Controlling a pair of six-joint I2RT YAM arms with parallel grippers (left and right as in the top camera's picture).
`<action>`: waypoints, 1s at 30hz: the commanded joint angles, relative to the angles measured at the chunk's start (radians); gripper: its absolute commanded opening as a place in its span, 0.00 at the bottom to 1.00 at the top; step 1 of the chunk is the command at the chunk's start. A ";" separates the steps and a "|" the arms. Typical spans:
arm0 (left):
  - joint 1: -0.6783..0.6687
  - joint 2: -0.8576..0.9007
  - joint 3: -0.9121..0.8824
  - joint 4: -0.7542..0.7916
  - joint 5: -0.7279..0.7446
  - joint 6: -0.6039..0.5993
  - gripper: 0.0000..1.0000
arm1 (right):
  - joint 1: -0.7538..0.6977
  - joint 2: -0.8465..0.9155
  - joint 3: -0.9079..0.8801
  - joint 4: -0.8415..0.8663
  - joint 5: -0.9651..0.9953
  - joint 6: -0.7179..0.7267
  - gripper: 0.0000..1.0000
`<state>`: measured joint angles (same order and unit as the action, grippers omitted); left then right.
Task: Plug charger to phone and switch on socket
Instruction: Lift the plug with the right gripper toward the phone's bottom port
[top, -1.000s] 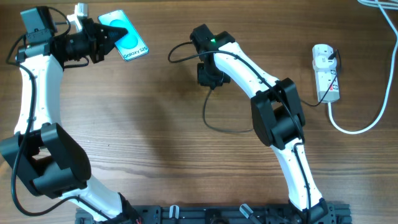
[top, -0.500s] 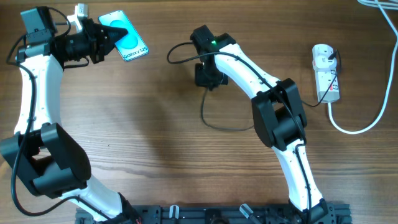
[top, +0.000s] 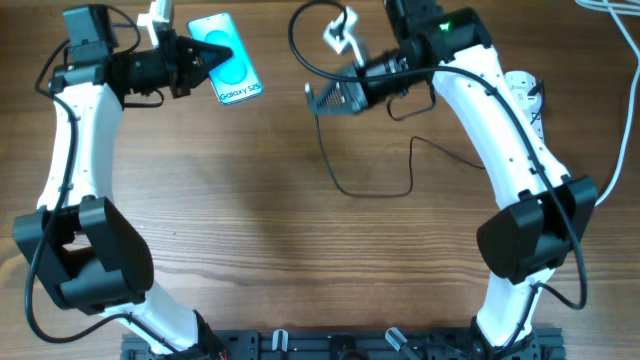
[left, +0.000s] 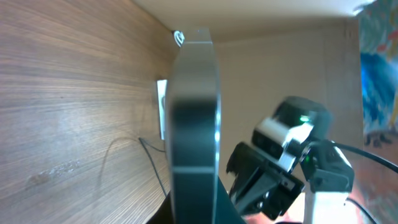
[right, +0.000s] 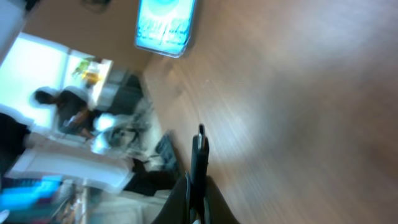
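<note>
The phone has a teal screen with dark text and is held off the table by my left gripper, which is shut on its near end. In the left wrist view the phone stands edge-on between the jaws. My right gripper is shut on the charger's small black plug, raised and pointed toward the phone. The thin black cable loops down over the table and back toward the socket, a white power strip mostly hidden behind my right arm.
A thick white cord runs along the right edge of the wooden table. The arm bases stand at the front edge. In the left wrist view my right arm is close on the right.
My right arm has swung up, lifting the plug and cable off the table. My left gripper has carried the phone a little to the right.
</note>
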<state>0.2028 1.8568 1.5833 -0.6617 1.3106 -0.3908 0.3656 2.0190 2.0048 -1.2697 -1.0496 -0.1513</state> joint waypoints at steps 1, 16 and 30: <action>-0.038 -0.023 0.012 0.061 0.160 0.074 0.04 | 0.006 0.021 -0.006 -0.068 -0.208 -0.250 0.05; -0.057 -0.023 0.012 0.111 0.185 0.067 0.04 | 0.004 -0.006 -0.165 0.209 -0.145 0.015 0.05; -0.065 -0.023 0.012 0.097 0.184 0.066 0.04 | -0.006 -0.520 -0.721 0.710 -0.018 0.361 0.05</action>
<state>0.1440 1.8568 1.5833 -0.5613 1.4639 -0.3416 0.3656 1.6016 1.5089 -0.7242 -1.0882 -0.0116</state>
